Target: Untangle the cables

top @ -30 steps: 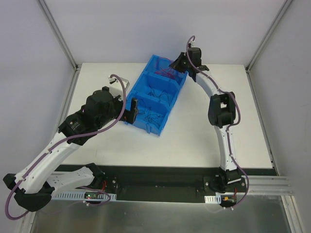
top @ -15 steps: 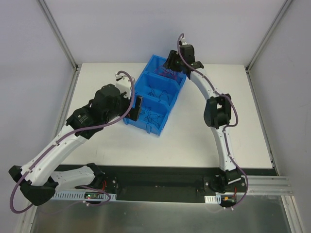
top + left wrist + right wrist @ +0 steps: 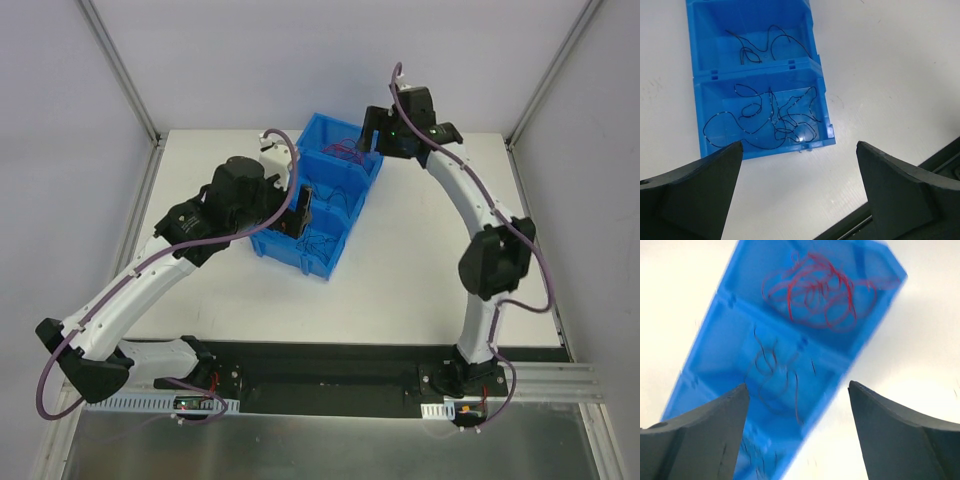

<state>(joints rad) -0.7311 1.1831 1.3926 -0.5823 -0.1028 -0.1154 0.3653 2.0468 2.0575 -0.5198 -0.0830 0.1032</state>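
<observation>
A blue three-compartment bin [image 3: 345, 225] holds the cables. The red cables [image 3: 343, 152] lie bunched in the far compartment and show as a blurred red tangle [image 3: 820, 292] in the right wrist view. Black cables [image 3: 775, 117] lie curled in the near compartment, and a black strand [image 3: 765, 45] lies in the middle one. My left gripper [image 3: 300, 208] hangs open over the bin's left side with nothing between its fingers [image 3: 799, 145]. At the far compartment's right edge my right gripper [image 3: 372, 137] is open and empty [image 3: 797, 386].
The bin stands slanted on a white table [image 3: 430, 260]. A black base rail [image 3: 330, 370] runs along the near edge. Grey walls with metal frame posts [image 3: 120, 70] close in the sides and back.
My right gripper has gone from shut to open and drawn back to the right of the far compartment. The left arm has swung rightward over the bin's left side.
</observation>
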